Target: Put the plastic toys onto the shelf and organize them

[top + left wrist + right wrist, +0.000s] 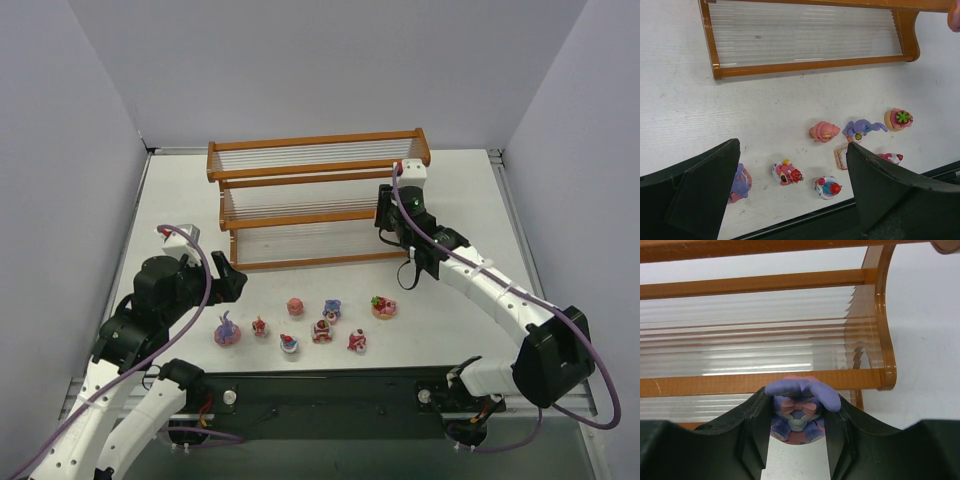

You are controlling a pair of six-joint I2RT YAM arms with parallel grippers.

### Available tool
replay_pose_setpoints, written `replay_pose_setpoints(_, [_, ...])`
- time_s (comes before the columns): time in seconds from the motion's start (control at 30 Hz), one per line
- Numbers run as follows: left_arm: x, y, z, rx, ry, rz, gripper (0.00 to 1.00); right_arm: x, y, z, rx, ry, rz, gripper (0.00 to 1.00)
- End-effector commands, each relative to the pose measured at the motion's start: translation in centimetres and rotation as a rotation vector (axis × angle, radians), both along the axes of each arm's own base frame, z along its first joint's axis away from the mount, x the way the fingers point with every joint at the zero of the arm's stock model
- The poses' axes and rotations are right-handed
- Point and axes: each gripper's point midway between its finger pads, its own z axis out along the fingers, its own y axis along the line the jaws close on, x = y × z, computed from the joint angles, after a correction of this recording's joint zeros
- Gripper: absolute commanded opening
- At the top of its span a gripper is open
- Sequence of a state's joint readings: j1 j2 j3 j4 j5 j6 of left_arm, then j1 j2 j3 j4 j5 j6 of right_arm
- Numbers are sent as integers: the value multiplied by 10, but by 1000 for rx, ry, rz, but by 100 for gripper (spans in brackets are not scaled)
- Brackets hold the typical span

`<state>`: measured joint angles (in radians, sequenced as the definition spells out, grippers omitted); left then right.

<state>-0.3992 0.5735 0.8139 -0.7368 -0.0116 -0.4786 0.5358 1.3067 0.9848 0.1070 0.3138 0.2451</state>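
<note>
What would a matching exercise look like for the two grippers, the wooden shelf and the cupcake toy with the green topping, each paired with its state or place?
Things:
1. left gripper
2. right gripper
3. orange-brown wooden three-tier shelf
4. pink plastic cupcake toy with green topping

States or places:
A. on the white table, in front of the shelf
B. shut on a purple plastic bunny toy
C. at the back of the table
D. open, holding nothing

Pairs: 1-D, 2-B, 3-C, 4-A
</note>
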Motion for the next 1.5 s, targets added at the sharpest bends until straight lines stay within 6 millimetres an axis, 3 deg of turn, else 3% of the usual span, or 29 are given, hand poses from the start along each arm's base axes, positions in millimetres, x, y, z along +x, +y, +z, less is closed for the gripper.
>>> replay_pose_setpoints(0.0, [7, -1, 7, -4, -32, 7, 97, 23, 9, 37, 25, -125, 26, 0])
replay_pose_setpoints(0.4, [7, -1, 7, -8, -31, 7, 97, 40, 10, 34, 24, -194, -6, 0])
replay_pose_setpoints(1.07, [5, -2, 5, -16, -25, 7, 97, 61, 6, -4, -5, -256, -76, 0])
replay_pose_setpoints(1.47, [4, -2, 5, -20, -26, 7, 97, 58, 7, -22, -40, -181, -60, 4])
